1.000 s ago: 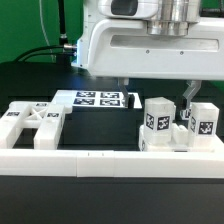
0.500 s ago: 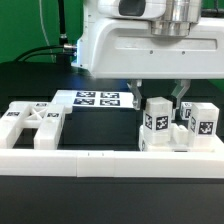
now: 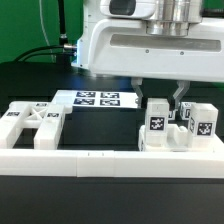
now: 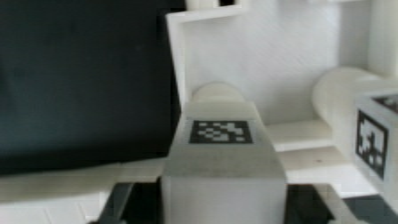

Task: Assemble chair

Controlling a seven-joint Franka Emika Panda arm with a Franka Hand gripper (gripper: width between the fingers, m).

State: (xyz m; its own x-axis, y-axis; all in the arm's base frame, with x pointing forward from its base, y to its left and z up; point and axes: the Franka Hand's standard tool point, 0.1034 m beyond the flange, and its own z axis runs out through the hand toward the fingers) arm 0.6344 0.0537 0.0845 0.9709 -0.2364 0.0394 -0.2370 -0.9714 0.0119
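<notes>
Grasp step of the chair build. Upright at the exterior view's right: a white leg block (image 3: 155, 122), tag toward the camera, just beside a second tagged block (image 3: 203, 122) and close behind the long border rail (image 3: 100, 158). In the wrist view, that leg block (image 4: 221, 150) dead centre, flat top between the jaws, tag below them. Gripper (image 3: 160, 93) down over its top, jaws drawn in against both sides; seemingly clamped on the leg block, exact contact hard to make out under the arm's bulk. Not yet lifted off its spot. Well apart, at the exterior view's left, a notched chair piece (image 3: 30, 120) lying flat on the black table (image 3: 100, 128); between the two and further back, the marker board (image 3: 95, 98). Next, judged from this: no lift yet, the jaws opening again with the gripper kept at the leg block, then closing once more, seemingly for a lower grip on it
</notes>
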